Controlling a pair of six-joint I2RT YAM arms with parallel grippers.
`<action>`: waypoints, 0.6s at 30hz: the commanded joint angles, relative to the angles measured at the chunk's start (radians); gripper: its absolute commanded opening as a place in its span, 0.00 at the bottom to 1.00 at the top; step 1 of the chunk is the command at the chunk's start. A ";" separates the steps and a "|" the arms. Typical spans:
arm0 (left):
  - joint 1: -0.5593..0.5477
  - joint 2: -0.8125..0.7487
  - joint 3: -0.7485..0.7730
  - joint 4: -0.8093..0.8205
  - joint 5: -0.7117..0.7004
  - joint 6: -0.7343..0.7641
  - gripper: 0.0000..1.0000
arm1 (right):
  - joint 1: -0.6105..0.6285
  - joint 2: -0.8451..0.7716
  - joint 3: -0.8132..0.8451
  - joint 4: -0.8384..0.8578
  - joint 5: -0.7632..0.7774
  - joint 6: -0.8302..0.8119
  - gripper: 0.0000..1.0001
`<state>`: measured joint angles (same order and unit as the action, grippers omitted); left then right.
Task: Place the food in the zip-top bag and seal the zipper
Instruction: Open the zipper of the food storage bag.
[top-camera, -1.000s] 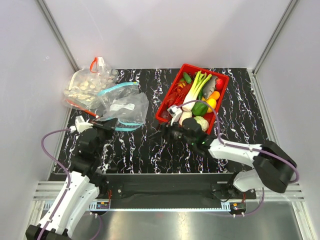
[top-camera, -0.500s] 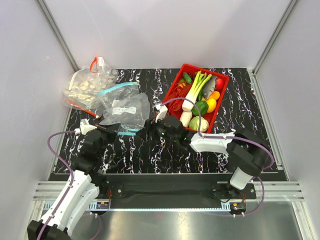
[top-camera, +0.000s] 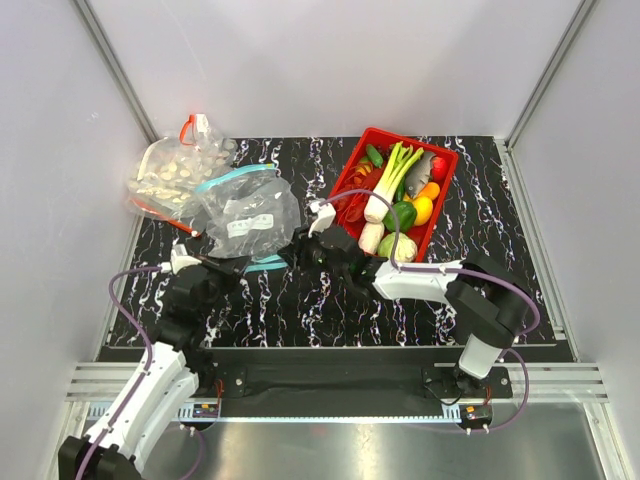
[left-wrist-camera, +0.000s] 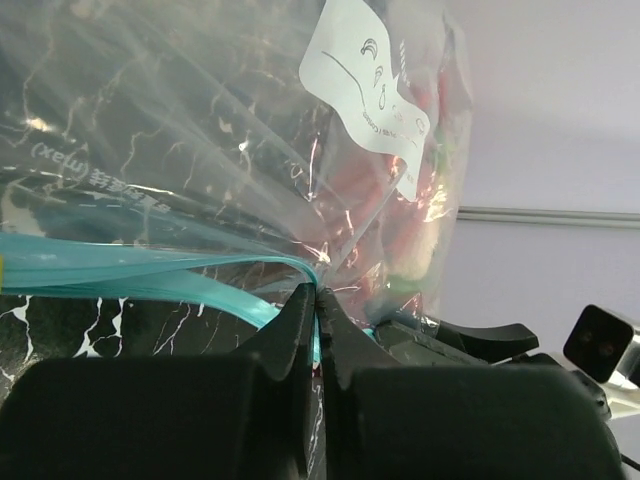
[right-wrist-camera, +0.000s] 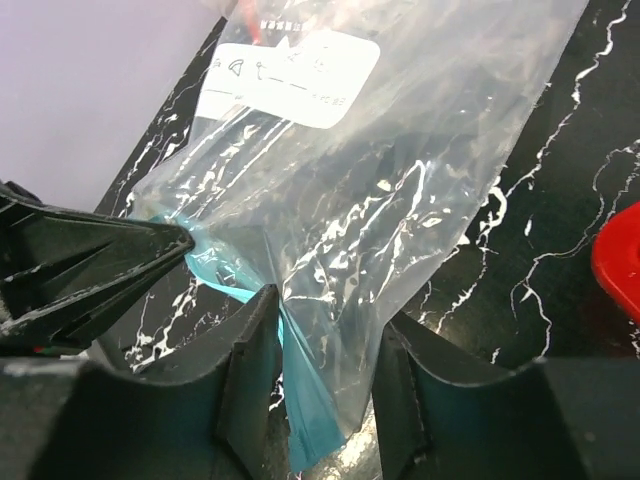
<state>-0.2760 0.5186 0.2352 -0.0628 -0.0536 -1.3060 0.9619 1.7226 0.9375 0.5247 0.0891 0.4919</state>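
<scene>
Black, white-veined marble-look table (top-camera: 300, 310) fills a white-walled booth. At far left a lumpy clear bag with a red strip (top-camera: 170, 172) lies out of play.

Just beside it, the left gripper (left-wrist-camera: 318, 300) is pressed shut on the zipper (left-wrist-camera: 150, 270), a thin, flexible teal strip. Compared with a second ago it has drawn back toward the near edge. The zip-top bag (top-camera: 250, 210) has come with it and is still held up off the table, though lower than before. Its film is thin, glossy and heavily creased, with a smooth white label (left-wrist-camera: 365, 90) stuck on the side.

The bigger change is the right gripper (right-wrist-camera: 325, 312). A second ago it sat at the near end of the red basket (top-camera: 345, 185); now it has swung left to the bag's mouth. Its fingers (right-wrist-camera: 255, 360) stand apart, straddling the teal edge with a gap on each side, so nothing is clamped there yet.

This looks like preparation to spread the mouth open, so loading has not started.

At right, the food is all in the rigid plastic basket. The long white-stalked leek (top-camera: 390, 180) lies lengthwise, and a smooth oval radish piece (top-camera: 372, 237) sits at its near end.
</scene>
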 joint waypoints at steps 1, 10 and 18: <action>-0.003 0.006 0.047 0.058 0.046 0.066 0.07 | -0.018 -0.026 0.047 -0.031 0.025 0.010 0.45; -0.005 0.136 0.251 -0.083 0.198 0.429 0.69 | -0.172 -0.104 0.153 -0.402 -0.234 0.152 0.03; -0.066 0.216 0.496 -0.341 0.247 0.784 0.99 | -0.210 -0.115 0.316 -0.750 -0.373 0.042 0.00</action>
<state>-0.3122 0.7067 0.6498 -0.3107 0.1287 -0.7277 0.7498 1.6489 1.1652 -0.0433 -0.1837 0.5816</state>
